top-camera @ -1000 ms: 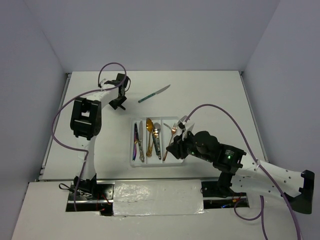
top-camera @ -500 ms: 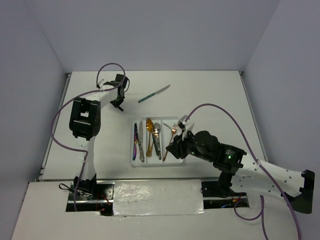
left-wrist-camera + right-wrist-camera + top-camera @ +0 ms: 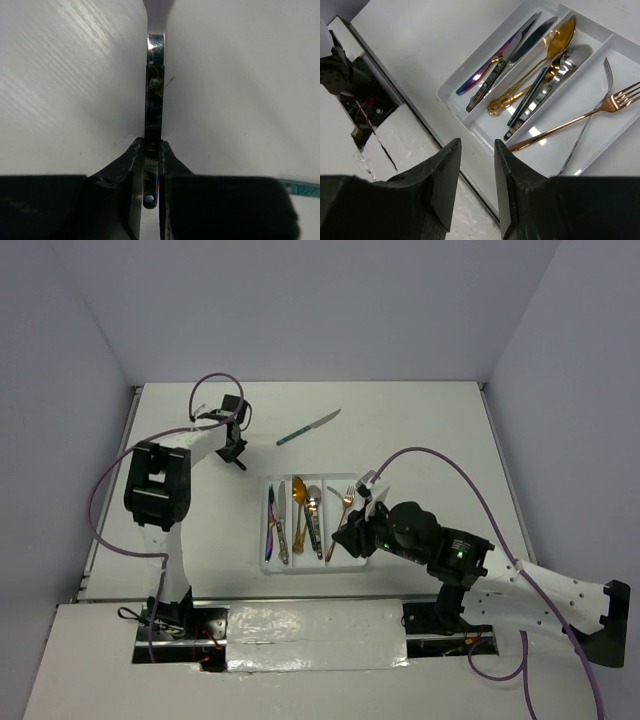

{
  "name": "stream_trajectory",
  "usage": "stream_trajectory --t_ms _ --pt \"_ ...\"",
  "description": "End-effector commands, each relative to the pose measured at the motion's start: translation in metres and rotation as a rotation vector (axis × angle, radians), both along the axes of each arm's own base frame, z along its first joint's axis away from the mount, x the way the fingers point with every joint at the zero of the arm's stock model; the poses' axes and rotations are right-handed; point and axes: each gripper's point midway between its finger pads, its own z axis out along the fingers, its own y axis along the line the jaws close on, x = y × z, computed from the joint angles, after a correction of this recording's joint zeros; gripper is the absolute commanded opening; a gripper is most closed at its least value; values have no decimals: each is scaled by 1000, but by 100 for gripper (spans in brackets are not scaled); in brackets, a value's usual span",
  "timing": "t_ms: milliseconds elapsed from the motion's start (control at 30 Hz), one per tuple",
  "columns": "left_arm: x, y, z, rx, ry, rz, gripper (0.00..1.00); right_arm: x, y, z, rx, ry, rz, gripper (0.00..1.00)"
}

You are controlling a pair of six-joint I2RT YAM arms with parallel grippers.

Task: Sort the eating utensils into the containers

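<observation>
My left gripper is shut on the dark, shiny riveted handle of a utensil that lies on the table at the back left; in the top view that gripper hides it. A teal-handled knife lies loose on the table to its right. The white tray holds an iridescent knife in its left compartment. A gold spoon lies in the middle one, and a copper fork in the right. My right gripper hangs open and empty over the tray's near edge.
White walls close in the table on three sides. A purple cable arcs over the right arm, and another loops above the left arm. The taped near edge with exposed wiring lies between the arm bases.
The left jaws have closed onto the utensil's handle, and the left arm's elbow has swung left. The right arm has stayed put.
</observation>
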Motion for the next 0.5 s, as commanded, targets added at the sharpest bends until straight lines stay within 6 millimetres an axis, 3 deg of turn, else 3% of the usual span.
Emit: stream_trajectory --t_ms 0,100,167,200,267,300,367,400,467 --pt "-2 -20 47 -53 -43 -131 0 0 3 30 68 -50 5 41" --pt "-7 -35 80 -3 -94 -208 0 -1 1 33 75 -56 2 41" --pt "-23 -58 91 61 -103 -266 0 0 -2 35 82 -61 -10 41" --pt "-32 -75 107 86 -137 -307 0 2 -4 36 85 -63 -29 41" --pt "-47 -91 113 85 -150 -346 0 3 -6 38 91 -67 -44 41" --pt "-57 -106 127 66 -191 -377 0 3 -8 40 100 -71 -47 41" --pt "-73 -125 119 -8 -213 -432 0 8 -13 41 104 -75 -87 41" --pt "-91 -135 115 -39 -215 -472 0 9 -17 44 119 -79 -109 40" --pt "-101 -159 121 -119 -284 -540 0 15 -27 47 127 -95 -168 41"
